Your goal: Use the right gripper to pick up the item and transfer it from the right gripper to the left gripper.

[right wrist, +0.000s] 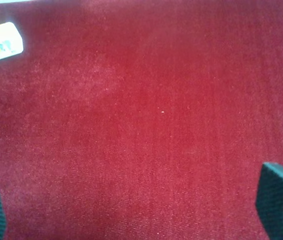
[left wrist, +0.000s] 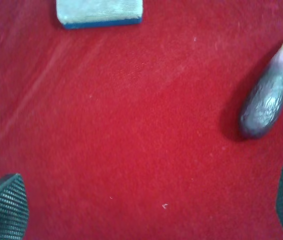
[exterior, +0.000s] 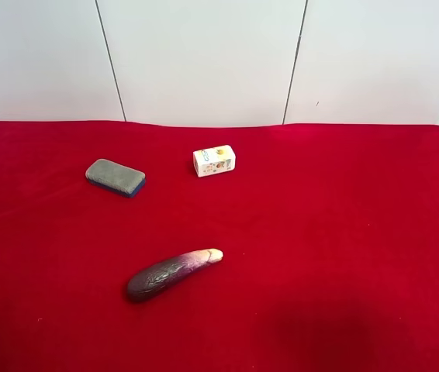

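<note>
The item, a flat rounded-rectangle pad with a grey felt top over a thin blue base, lies flat on the red cloth table, long axis slanting across the exterior high view. It shows in the left wrist view, not the right, so the left gripper is judged nearer than the right gripper. Both stand spread and empty. The small white carton carries print too small to read; a purple eggplant lies apart.

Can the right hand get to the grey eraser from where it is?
Probably yes. The right hand is open over bare red cloth, and the eraser lies flat with nothing on it, apart from the box and eggplant.
</note>
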